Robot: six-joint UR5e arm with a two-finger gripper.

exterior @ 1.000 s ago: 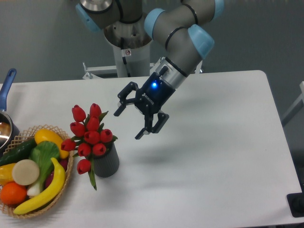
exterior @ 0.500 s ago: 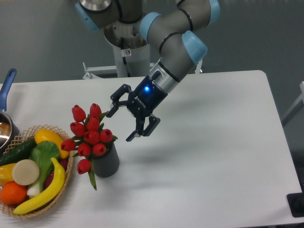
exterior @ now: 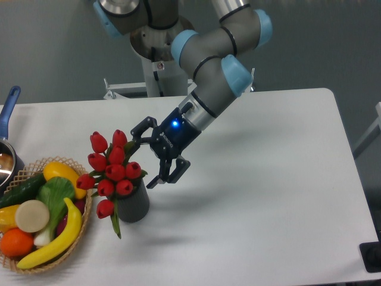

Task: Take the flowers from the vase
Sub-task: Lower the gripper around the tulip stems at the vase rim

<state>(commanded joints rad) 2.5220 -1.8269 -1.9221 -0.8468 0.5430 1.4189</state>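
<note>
Gripper (exterior: 146, 156): left of frame centre, fingers spread wide, nothing held between them. One finger (exterior: 138, 132) points toward the top of the flowers; the other (exterior: 164, 174) sits lower right, near the vase rim. A blue light shows on the gripper body. Whether either fingertip touches the flowers cannot be determined from this view.

Arm (exterior: 209, 71): descends from the upper centre of the frame, grey with light blue joint caps, angled down and left to the gripper.

Flowers (exterior: 111, 168): red tulip buds with green leaves, standing in the vase just left of the gripper. The bunch spreads wider than the vase and leans up and left; one bud and a leaf hang over the vase's left side.

Vase (exterior: 134, 203): dark grey, ribbed, upright on the table, lower left of centre, directly under the flowers.

Basket (exterior: 77, 237): wicker, lower left corner, just beside the vase, holding a banana, a yellow pepper, a cucumber, an orange and other produce.

Pot (exterior: 7, 145): at the left edge, partly cut off, blue handle pointing up.

Table (exterior: 274, 190): white, carrying all items.
</note>
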